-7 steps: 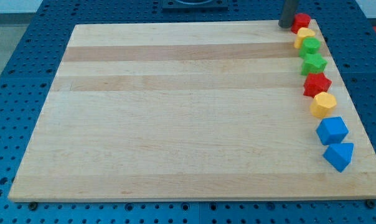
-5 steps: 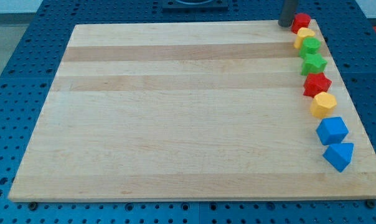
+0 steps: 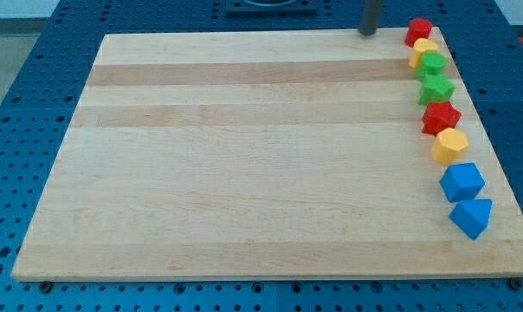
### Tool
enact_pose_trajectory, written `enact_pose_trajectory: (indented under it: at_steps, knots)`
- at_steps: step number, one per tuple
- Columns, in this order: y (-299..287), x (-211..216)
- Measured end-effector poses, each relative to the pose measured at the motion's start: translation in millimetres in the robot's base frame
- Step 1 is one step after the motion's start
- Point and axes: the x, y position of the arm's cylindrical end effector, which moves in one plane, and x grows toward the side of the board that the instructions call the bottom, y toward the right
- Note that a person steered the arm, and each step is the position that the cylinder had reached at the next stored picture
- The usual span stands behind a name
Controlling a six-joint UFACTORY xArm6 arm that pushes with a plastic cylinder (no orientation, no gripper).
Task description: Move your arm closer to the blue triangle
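The blue triangle (image 3: 472, 217) lies at the view's lower right, near the right edge of the wooden board (image 3: 244, 156). It is the bottom block of a column running down that edge. My tip (image 3: 367, 33) rests at the board's top edge, well to the left of the top red block (image 3: 418, 31) and far above the blue triangle. It touches no block.
Above the blue triangle in the column: a blue cube (image 3: 461, 182), a yellow hexagon (image 3: 449, 145), a red star (image 3: 440, 117), a green star (image 3: 435, 87), a green block (image 3: 431, 63) and a yellow block (image 3: 423, 48). A blue pegboard table surrounds the board.
My tip has slid left along the board's top edge, away from the top red block it stood next to. No block has moved.
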Motion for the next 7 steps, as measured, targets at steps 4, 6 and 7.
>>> enact_pose_trajectory:
  at_steps: [4, 6, 7]
  knots:
    - [-52.4, 170.6]
    - [-52.4, 277.3]
    - [-42.6, 337.6]
